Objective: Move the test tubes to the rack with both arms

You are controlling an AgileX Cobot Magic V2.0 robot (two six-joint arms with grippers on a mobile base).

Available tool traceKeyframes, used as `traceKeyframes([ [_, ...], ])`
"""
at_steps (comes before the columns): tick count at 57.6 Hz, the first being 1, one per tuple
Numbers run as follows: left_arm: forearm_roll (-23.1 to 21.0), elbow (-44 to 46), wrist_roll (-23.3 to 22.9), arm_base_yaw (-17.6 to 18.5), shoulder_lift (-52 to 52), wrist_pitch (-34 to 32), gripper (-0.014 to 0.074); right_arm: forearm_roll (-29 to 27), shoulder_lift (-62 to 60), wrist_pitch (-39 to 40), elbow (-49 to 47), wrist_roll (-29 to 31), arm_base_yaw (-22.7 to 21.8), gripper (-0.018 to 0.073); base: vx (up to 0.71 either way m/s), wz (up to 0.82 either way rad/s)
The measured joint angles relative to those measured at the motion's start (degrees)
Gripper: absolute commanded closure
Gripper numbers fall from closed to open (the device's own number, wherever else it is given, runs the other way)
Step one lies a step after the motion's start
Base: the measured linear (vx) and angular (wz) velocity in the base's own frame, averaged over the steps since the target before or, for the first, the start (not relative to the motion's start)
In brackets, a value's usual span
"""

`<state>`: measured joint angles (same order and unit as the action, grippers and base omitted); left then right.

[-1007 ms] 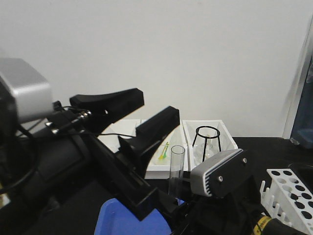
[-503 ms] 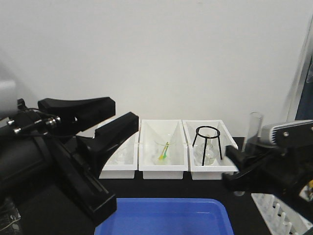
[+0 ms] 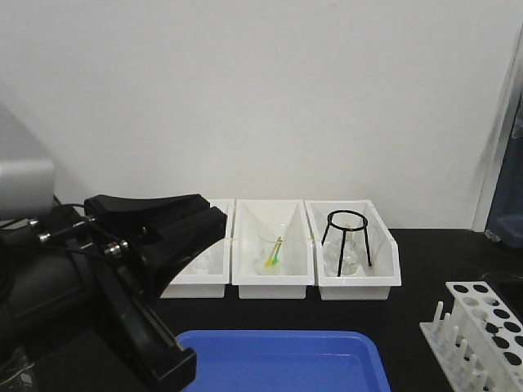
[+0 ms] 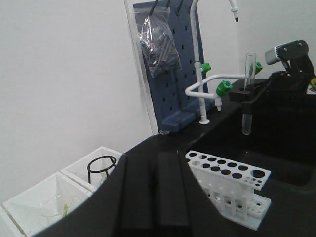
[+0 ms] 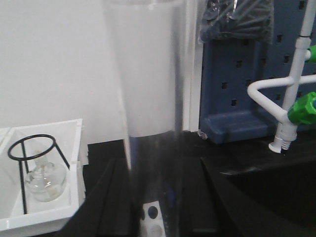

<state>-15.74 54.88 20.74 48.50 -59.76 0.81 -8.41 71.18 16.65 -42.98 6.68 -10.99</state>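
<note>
Since the tube has to go straight down into a hole, the right gripper has the test tube clamped around its middle and dead upright, with the round bottom hanging free below the fingers. That grip looks sensible, because it leaves the lower end clear to enter a hole before the jaws get anywhere near the top plate.

The tube is up in the air, above and a bit beyond the rack, not touching it. In the right wrist view it fills the frame, with a couple of rack holes peeking out at its foot, so it's probably lining up for the drop. No tube shows in the rack yet.

Pose-wise, the right arm comes in from the side with its gripper held level. The left gripper is parked out of the way, raised near the white bins, fingers drawn close together with nothing between them.
</note>
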Motion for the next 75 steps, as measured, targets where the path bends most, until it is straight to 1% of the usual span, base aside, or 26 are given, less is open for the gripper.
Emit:
traceKeyframes([
  [5,0.0,0.0,0.0,0.0,0.0,1.2,0.0614,0.8,2.8,1.5,0.0,0.0,-0.2,0.0566,0.0,0.0],
  [12,0.0,0.0,0.0,0.0,0.0,2.6,0.0611,4.9,6.9,3.2,0.0,-0.5,-0.2,0.0566,0.0,0.0],
  [21,0.0,0.0,0.0,0.0,0.0,3.4,0.0611,10.3,11.9,6.5,0.0,-4.9,-0.2,0.0566,0.0,0.0],
  [30,0.0,0.0,0.0,0.0,0.0,3.4,0.0611,15.9,16.1,12.8,0.0,-9.8,-0.2,0.0566,0.0,0.0],
  [36,0.0,0.0,0.0,0.0,0.0,3.4,0.0611,18.2,18.3,16.2,0.0,-12.9,-0.2,0.0566,0.0,0.0],
  [46,0.0,0.0,0.0,0.0,0.0,3.4,0.0611,18.8,20.8,19.2,-0.1,-15.1,-0.2,0.0566,0.0,0.0],
  [66,0.0,0.0,0.0,0.0,0.0,4.2,0.0611,18.9,25.4,24.9,-0.3,-15.3,-0.2,0.0565,0.0,0.0],
  [75,0.0,0.0,0.0,0.0,0.0,4.4,0.0611,18.9,27.3,26.0,-0.3,-15.2,-0.2,0.0565,0.0,0.0],
])
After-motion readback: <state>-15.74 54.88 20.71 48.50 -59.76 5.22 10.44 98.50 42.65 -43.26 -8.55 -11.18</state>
